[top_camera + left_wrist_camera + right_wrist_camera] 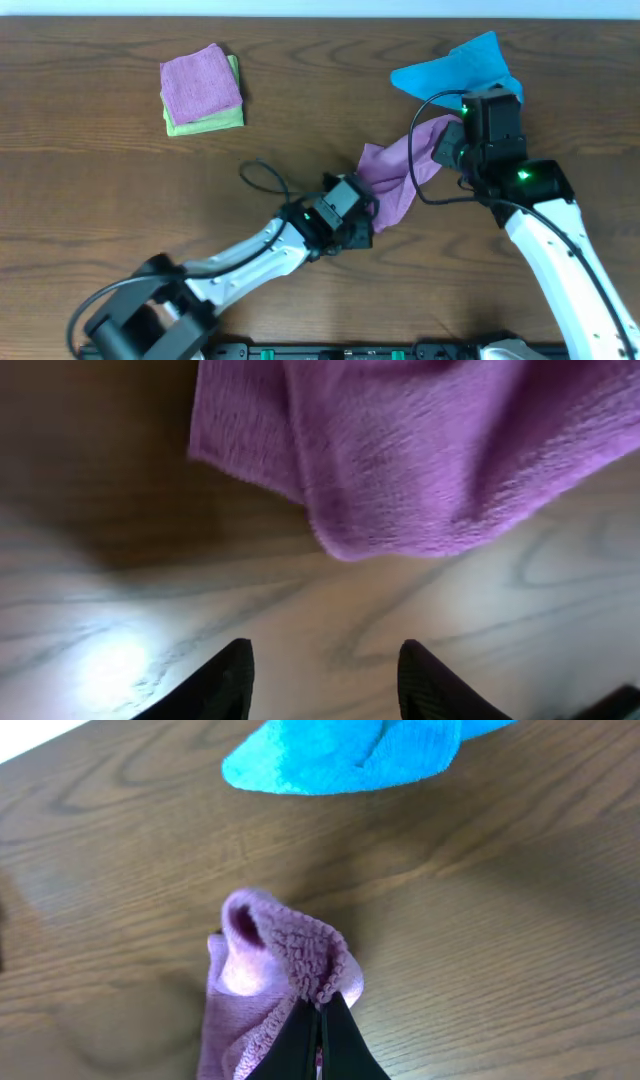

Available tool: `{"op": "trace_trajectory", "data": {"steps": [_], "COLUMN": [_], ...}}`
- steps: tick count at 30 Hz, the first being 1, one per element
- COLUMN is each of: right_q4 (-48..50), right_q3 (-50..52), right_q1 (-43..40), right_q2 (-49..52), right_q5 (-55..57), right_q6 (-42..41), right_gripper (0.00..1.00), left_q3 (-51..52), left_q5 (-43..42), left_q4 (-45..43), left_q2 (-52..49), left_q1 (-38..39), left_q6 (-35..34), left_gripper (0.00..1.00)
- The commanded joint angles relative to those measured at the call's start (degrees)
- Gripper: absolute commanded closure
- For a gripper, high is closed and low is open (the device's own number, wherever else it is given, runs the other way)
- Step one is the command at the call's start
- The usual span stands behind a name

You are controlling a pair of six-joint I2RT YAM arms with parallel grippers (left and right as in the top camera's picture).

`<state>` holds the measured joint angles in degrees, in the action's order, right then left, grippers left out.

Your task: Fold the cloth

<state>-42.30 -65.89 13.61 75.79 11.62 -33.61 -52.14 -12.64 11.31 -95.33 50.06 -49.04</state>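
10 o'clock: pinker purple cloth (200, 80) stacked on green cloth (207, 122). Mid-table: left gripper (325, 682) jaws apart, nothing between them; the cloth (392, 178) lies bunched just past its tips, stretching toward 2 o'clock. There the right gripper (322, 1020) is clamped on its corner. Blue cloth (460, 65) at 1 o'clock.

white arms (250, 252) with black left tool (325, 680) and right tool (320, 1040), green lights (523, 175), cables (410, 150).
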Motion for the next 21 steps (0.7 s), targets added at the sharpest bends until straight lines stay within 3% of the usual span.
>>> {"op": "trace_trajectory", "data": {"steps": [1, 5, 12, 17, 21], "right_q4": [0.6, 1.7, 3.1, 3.8, 4.2], "right_q3": [-0.5, -0.5, -0.5, -0.5, -0.5], "right_q1": [-0.5, -0.5, -0.5, -0.5, -0.5], "right_q2": [1.5, 2.1, 2.1, 2.1, 2.1], "right_q5": [1.1, 1.0, 1.0, 1.1, 1.0], "right_q6": [1.4, 1.4, 1.4, 1.4, 1.4], "right_gripper": [0.99, 0.99, 0.99, 0.99, 0.98], "left_q3": [0.1, 0.1, 0.1, 0.1, 0.1], "left_q5": [1.9, 5.4, 5.7, 7.1, 11.3], "left_q4": [-4.3, -7.4, -8.5, -7.9, -8.5], "left_q2": [-2.3, -4.1, -4.5, -5.7, -7.0], "left_q1": [1.2, 1.8, 2.4, 4.8, 7.5], "left_q6": [-7.8, -14.4, -15.0, -19.1, -23.1], "left_gripper": [0.53, 0.53, 0.55, 0.55, 0.48]}}
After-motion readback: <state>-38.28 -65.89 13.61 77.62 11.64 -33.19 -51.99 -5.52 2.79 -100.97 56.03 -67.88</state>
